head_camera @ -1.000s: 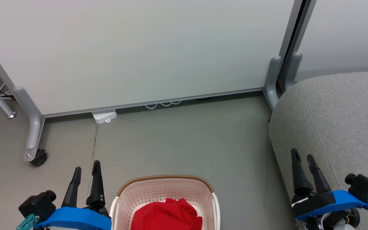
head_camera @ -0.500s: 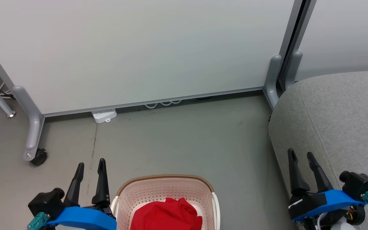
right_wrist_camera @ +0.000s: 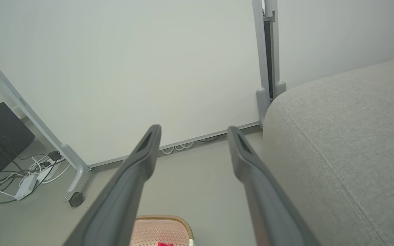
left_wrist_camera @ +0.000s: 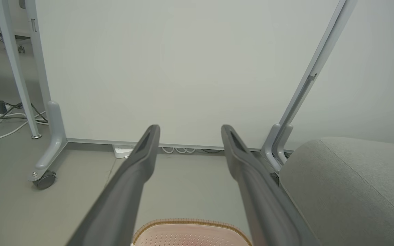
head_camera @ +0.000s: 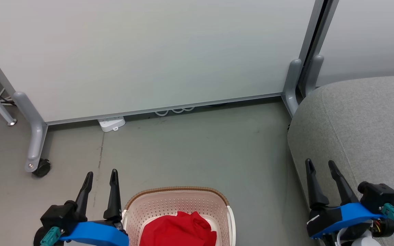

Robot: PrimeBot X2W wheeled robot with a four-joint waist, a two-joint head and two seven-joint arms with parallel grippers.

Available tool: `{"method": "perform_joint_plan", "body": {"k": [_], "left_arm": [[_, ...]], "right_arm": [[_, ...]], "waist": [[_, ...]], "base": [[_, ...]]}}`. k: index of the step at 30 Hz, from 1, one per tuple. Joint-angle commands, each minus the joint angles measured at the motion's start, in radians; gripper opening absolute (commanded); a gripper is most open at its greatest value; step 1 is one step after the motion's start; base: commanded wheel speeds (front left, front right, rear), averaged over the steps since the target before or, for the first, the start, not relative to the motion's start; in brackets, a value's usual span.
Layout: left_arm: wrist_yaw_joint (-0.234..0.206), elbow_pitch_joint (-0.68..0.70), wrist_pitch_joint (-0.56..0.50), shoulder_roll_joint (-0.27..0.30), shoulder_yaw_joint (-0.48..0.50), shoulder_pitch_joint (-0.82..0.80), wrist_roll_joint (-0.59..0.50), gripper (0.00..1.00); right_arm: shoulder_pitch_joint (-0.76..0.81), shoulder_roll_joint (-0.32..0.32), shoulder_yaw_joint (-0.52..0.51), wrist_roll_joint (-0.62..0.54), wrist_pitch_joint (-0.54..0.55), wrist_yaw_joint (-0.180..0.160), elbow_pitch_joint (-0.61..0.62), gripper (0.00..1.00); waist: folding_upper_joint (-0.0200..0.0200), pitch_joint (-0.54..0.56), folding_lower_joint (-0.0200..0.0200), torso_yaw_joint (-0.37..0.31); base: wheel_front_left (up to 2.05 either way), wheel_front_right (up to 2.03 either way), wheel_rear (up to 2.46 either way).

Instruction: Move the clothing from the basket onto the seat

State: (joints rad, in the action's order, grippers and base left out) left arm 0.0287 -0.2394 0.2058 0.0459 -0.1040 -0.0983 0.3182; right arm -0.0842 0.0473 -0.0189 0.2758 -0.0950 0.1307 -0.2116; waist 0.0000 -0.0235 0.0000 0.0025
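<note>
Clothing: a crumpled red mound (head_camera: 178, 229) lay in the basket (head_camera: 178, 189), low in the head view between the two hands. The frame edge cut off its near part.
Count of garments: could not be told, since only one heap of red folds showed.
Basket: it stood on the floor (head_camera: 197, 147), with a strip of bare floor between it and the seat (head_camera: 364, 126).
Seat: grey and upholstered, on the robot's right. The part of its top that was in view was bare.
Left hand: the left hand (head_camera: 102, 172) had its fingers parted and held nothing. It hung just beside the basket's left rim, over the floor.
Right hand: the right hand (head_camera: 319, 161) was likewise spread and empty, at the seat's near left edge and well apart from the clothing.
Likely feel: the clothing looked soft, light and limp. It was not fragile and would sag and trail once lifted.
Where to take hold: the raised fold at the crest of the mound seemed best. The fingers would need to go deep enough to pinch a real thickness of cloth, and to stay clear of the perforated wall.
Grip force: probably little was needed, as cloth bunches between the fingers rather than slipping out.
Risks: a hanging end could drag over the woven-look rim, and the light basket might shift or tip with it. One pinch might bring up only part of the heap.
Carry: a high lift looked wise, so that the draped tail would clear both the rim and the seat's rounded edge.
</note>
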Motion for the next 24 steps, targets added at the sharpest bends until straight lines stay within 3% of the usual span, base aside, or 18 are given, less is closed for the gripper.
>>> {"method": "perform_joint_plan", "body": {"k": [1,24], "left_arm": [[-0.004,0.003,0.008,0.007,-0.003,-0.016,-0.017,1.00],[-0.013,-0.024,0.052,0.007,-0.024,-0.024,-0.146,1.00]], "right_arm": [[-0.013,0.004,0.000,-0.017,-0.005,0.000,0.009,1.00],[-0.012,0.005,-0.008,-0.187,-0.029,0.000,0.009,1.00]], "waist": [[0.0000,0.000,0.0000,0.000],[0.0000,-0.005,0.0000,0.000]], "base": [[0.00,0.00,0.00],[0.00,0.00,0.00]]}}
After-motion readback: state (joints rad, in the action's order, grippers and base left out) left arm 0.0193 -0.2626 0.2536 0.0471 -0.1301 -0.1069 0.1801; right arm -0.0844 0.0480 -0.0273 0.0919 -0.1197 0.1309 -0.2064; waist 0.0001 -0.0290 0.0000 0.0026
